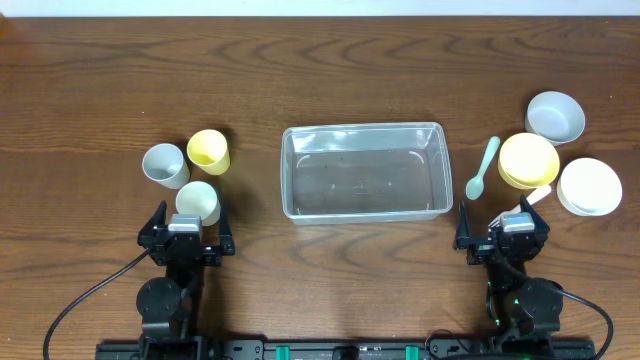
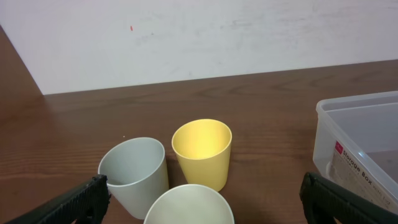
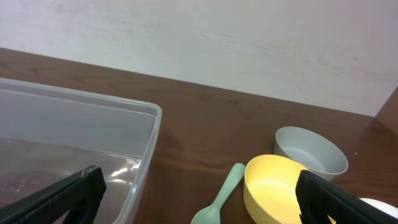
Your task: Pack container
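Nearest, at the front edge of the wooden table (image 1: pixel 90 90), both arms sit low with their fingers spread wide apart: the left gripper (image 1: pixel 191 215) on the left side, the right gripper (image 1: pixel 503 218) on the right; a pale green cup (image 1: pixel 197 202) stands upright just ahead of the left gripper, in line with the gap between its fingers; a little farther back a grey cup (image 1: pixel 165 165) and a yellow cup (image 1: pixel 208 151) stand upright close together, the grey one to the left; the container (image 1: pixel 360 175) rests at the middle of the table, long side across, open top up, between the cups and the bowls and apart from both; a mint spoon (image 1: pixel 482 168) lies just beside its right end, handle pointing away; next to the spoon sits a yellow bowl (image 1: pixel 528 160), with a white bowl (image 1: pixel 589 186) close on its right; a grey bowl (image 1: pixel 555 117) stands farthest back, just behind the yellow one.
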